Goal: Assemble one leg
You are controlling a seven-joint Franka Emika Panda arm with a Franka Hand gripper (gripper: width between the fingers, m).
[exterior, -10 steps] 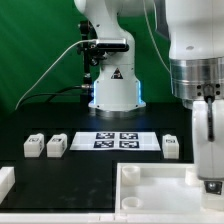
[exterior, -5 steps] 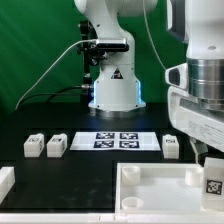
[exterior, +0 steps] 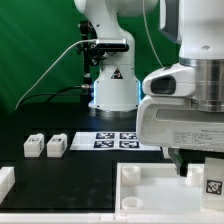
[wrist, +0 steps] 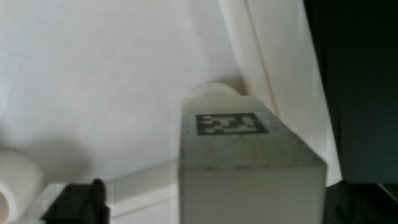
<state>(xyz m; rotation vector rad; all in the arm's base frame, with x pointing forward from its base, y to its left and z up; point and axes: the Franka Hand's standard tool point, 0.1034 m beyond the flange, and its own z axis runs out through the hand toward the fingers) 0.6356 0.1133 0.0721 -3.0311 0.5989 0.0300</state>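
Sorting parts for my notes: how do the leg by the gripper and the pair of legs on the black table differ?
The leg near the gripper sits over the tray-like part, tag facing the camera; the two legs rest apart from the arm on the black table, side by side. All are small white tagged blocks. Whether the gripper holds the leg is unclear.

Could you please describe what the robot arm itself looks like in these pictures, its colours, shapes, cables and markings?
The arm is glossy white with rounded, bulky casings and darker grey bands at the joints. Its base column carries a black block with a white cable looping away and a triangular warning sticker, above a blue-lit ring. Faint small lettering runs along the near casing.
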